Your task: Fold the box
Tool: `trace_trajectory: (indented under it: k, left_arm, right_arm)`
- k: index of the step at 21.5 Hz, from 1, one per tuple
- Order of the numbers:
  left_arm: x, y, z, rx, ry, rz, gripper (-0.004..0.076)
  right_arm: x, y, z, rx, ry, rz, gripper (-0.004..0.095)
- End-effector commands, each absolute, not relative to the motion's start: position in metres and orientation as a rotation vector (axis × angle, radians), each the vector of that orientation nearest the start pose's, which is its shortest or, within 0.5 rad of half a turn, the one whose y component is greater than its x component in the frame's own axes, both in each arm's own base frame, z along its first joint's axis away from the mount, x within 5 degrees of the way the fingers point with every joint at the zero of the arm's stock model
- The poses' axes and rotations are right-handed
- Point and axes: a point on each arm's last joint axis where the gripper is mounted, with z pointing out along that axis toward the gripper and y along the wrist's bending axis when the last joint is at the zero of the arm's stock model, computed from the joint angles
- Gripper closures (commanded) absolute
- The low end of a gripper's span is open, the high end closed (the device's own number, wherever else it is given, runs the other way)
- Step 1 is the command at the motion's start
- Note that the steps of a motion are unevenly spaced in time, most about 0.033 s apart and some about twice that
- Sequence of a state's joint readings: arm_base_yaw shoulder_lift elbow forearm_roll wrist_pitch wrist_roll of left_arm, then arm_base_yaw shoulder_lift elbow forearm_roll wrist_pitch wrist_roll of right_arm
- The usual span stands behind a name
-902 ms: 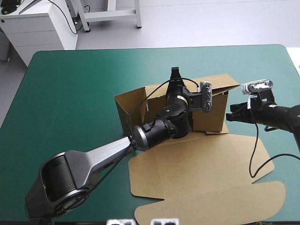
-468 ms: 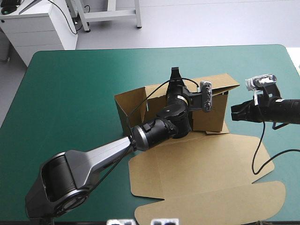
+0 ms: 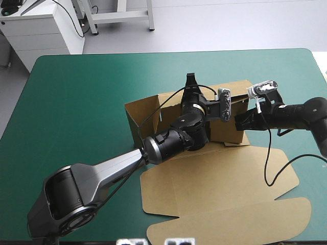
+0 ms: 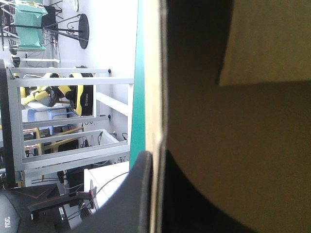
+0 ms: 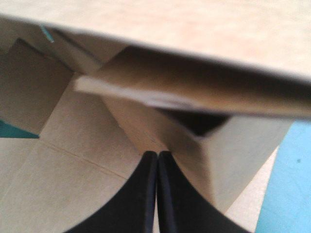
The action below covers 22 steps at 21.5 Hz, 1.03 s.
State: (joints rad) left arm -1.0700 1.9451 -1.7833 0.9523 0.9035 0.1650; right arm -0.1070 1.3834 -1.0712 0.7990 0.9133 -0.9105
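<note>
The brown box [image 3: 148,109] stands at the table's middle with its walls raised, and its lid [image 3: 219,189] lies flat toward the near edge. My left gripper [image 3: 191,84] reaches over the box to the far wall. In the left wrist view it [image 4: 156,158] is shut on that wall's edge, with board [image 4: 243,136] filling only the right half. My right gripper [image 3: 239,122] is shut, its tip against the box's right wall. Its wrist view shows the fingers met in a point [image 5: 158,154] at the wall's corner [image 5: 204,160], under an overhanging flap [image 5: 194,92].
Bare teal-green cover [image 3: 76,102] lies to the box's left and beyond its far wall. The flat lid takes up the near right part of the table. The right arm comes in low from the table's right edge.
My right gripper has moved left from beside the box until its tip touches the right wall. The left arm and the box have stayed still.
</note>
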Motion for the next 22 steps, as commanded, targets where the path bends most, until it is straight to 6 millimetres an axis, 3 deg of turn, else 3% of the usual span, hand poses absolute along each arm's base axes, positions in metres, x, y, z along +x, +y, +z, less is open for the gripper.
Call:
trace_trajectory:
  k: [1,7,11,14,17,22]
  left_arm:
    - [0.255,-0.355,0.364,1.494,1.445,0.617,0.0732]
    - [0.255,-0.355,0.364,1.523,1.424,0.641,0.0732]
    - [0.255,-0.353,0.363,1.528,1.439,0.660,0.0732]
    - [0.255,-0.352,0.363,1.578,1.404,0.704,0.0732]
    - [0.261,-0.348,0.363,1.657,1.334,0.774,0.0732]
    - [0.278,-0.343,0.362,1.698,1.278,0.715,0.0732]
  right_arm:
    - [0.292,0.017,0.327,-0.424,2.206,0.472,0.0912]
    - [0.302,0.007,0.333,-0.331,2.131,0.327,0.0913]
    - [0.307,-0.016,0.337,-0.189,2.111,0.169,0.0913]
    - [0.304,-0.050,0.359,-0.096,2.093,0.143,0.0913]
    - [0.293,-0.068,0.380,-0.103,2.126,0.182,0.0913]
    - [0.278,-0.067,0.411,-0.177,2.122,0.215,0.0913]
